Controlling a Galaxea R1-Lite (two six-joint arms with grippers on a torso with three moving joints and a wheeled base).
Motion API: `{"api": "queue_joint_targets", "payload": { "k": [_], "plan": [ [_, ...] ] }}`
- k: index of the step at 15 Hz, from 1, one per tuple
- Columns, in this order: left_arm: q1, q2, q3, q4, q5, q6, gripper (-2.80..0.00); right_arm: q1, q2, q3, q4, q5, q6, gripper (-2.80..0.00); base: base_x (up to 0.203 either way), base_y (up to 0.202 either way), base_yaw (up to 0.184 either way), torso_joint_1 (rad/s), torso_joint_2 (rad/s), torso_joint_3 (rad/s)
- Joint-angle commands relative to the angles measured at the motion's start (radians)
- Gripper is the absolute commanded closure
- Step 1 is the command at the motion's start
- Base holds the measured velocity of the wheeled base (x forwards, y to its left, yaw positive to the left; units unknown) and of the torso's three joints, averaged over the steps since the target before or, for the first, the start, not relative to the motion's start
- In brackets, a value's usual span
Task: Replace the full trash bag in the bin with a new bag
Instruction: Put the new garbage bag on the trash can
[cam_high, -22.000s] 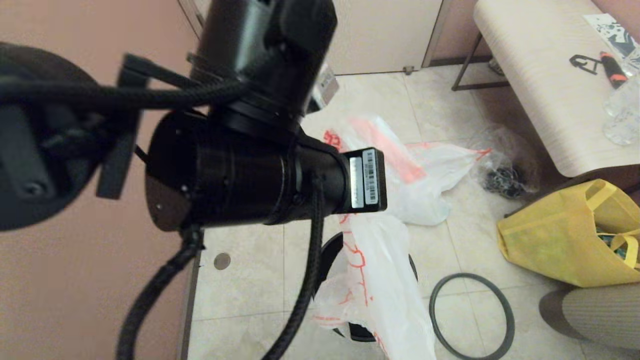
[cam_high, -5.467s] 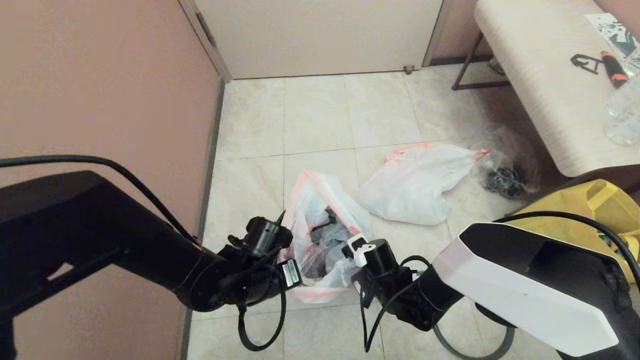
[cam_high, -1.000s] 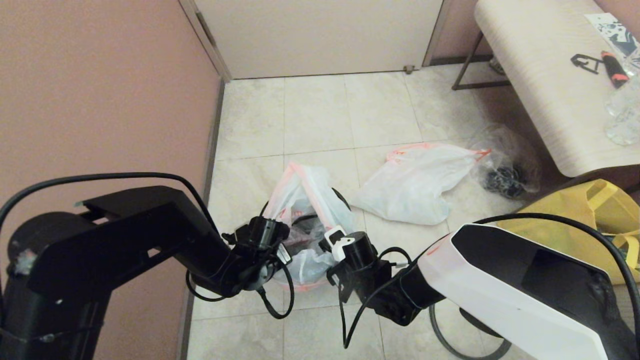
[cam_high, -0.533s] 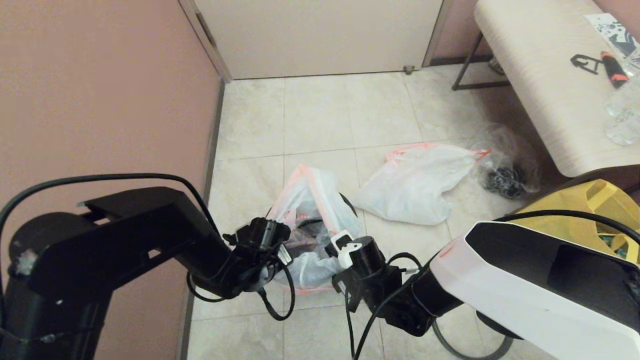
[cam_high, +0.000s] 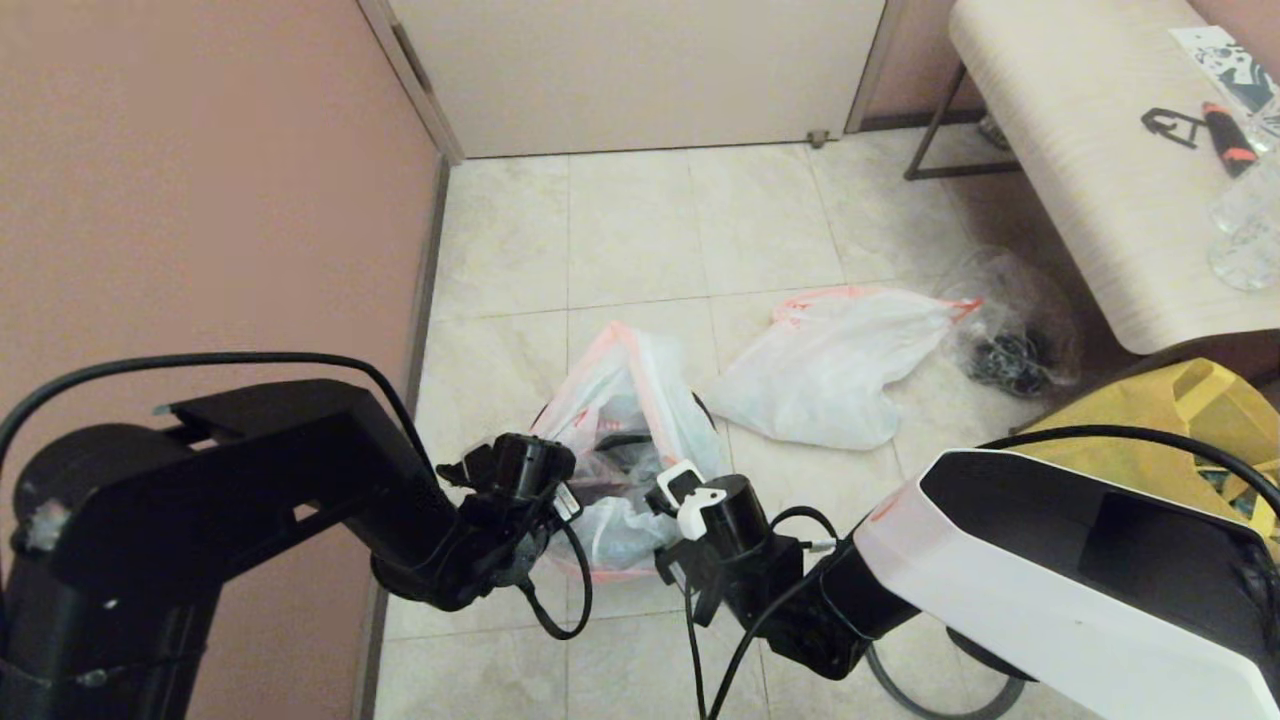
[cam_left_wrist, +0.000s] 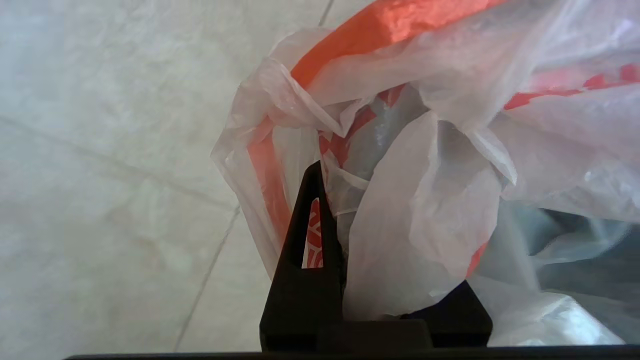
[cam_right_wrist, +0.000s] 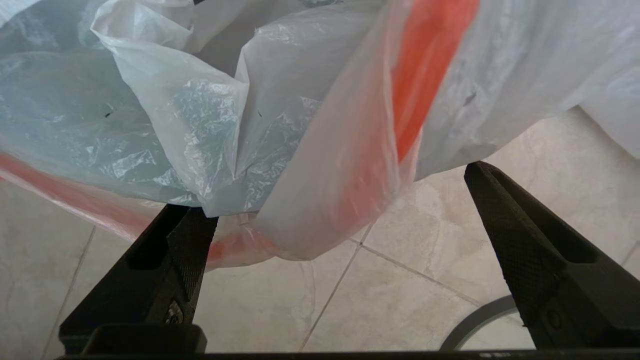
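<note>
Left end effector (cam_left_wrist: 320, 220) is held low and left of centre in the picture, above the tiled floor (cam_high: 630, 220), its fingers pressed together on a fold of the new bag (cam_high: 625, 400), pinching the thin white plastic near its orange-red rim; the left wrist view shows the film bunched between the dark fingers (cam_left_wrist: 300, 250); the new bag stands up in a loose peak between the two arms, red print on its side, draped over the bin (cam_high: 700, 408), of which only a sliver of dark edge shows behind the plastic; right end effector (cam_right_wrist: 330, 240) is just to the right of the bag's lower edge, its fingers spread wide, with a hanging fold of the bag between them but not gripped; further right and farther off, the full trash bag (cam_high: 830, 370) lies slumped on the floor, well apart from the bin; beside it, a clear bag (cam_high: 1010, 330) holding dark cords; at the right edge, a yellow tote (cam_high: 1190, 400).
</note>
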Motion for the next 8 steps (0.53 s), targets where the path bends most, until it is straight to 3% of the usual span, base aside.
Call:
{"api": "queue_joint_targets", "payload": {
  "k": [1,5,6,8],
  "plan": [
    [0.000,0.002,0.025,-0.071,0.003,-0.004,0.00,-0.003,0.006,-0.013,-0.002,-0.011,-0.001,-2.80,0.000,0.000,0.000,0.000,0.00,0.000],
    [0.002,0.039,0.065,-0.246,0.015,0.023,0.00,-0.032,0.051,-0.060,-0.007,-0.013,-0.005,-2.80,0.000,0.000,0.000,0.000,0.00,0.000],
    [0.002,0.052,0.066,-0.264,0.031,0.036,0.00,-0.032,0.053,-0.062,-0.007,-0.013,-0.002,0.00,0.000,0.000,0.000,0.000,0.00,0.000],
    [0.002,0.057,0.064,-0.277,0.039,0.051,0.00,-0.028,0.040,-0.052,-0.021,-0.013,-0.004,0.00,0.000,0.000,0.000,0.000,0.00,0.000]
  ]
}}
